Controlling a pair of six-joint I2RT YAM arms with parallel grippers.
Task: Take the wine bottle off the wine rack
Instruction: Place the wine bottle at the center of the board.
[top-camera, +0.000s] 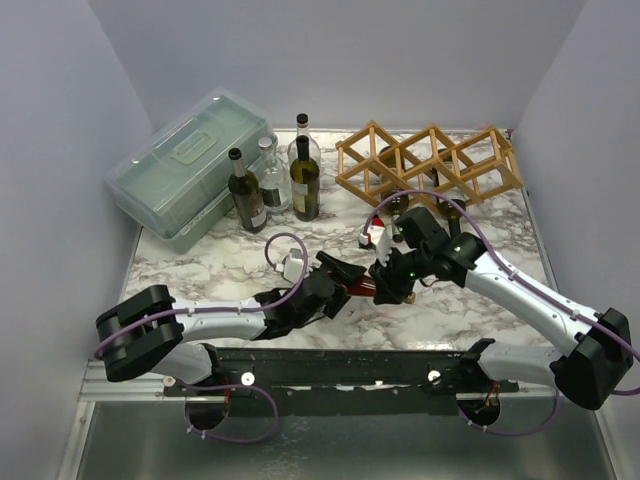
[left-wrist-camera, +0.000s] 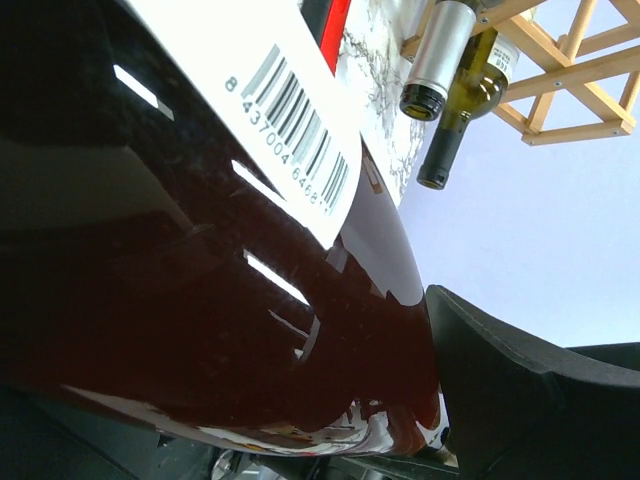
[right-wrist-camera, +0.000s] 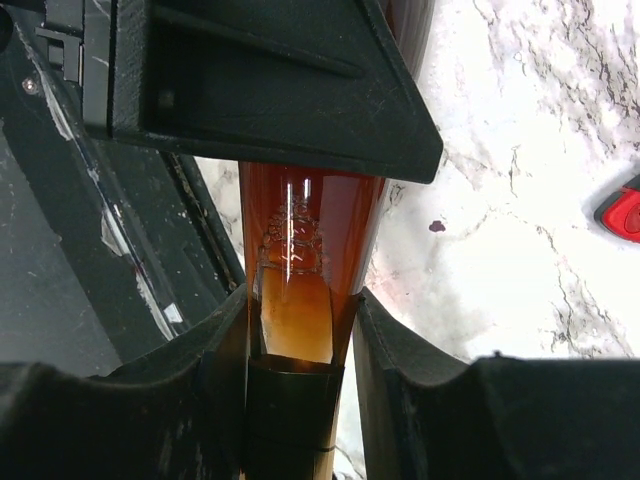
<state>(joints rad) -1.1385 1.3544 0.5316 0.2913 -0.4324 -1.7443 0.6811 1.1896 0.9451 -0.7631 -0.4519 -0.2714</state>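
Observation:
The wine bottle (top-camera: 360, 289), dark red glass with a white barcode label, lies low over the marble table between my two grippers, off the wooden wine rack (top-camera: 430, 162). My left gripper (top-camera: 335, 288) is open around its body. In the left wrist view the bottle (left-wrist-camera: 200, 300) fills the frame, with one black finger (left-wrist-camera: 520, 400) against its side. My right gripper (top-camera: 392, 284) is shut on its neck. In the right wrist view the fingers (right-wrist-camera: 400, 380) clamp the amber neck (right-wrist-camera: 295, 300) just above the black capsule.
Two more bottles lie in the rack, necks (top-camera: 400, 207) (top-camera: 450, 208) pointing toward me; they also show in the left wrist view (left-wrist-camera: 440, 60). Several upright bottles (top-camera: 272, 180) stand beside a translucent green-grey lidded box (top-camera: 190, 165). A small red and black object (top-camera: 375, 236) lies on the table.

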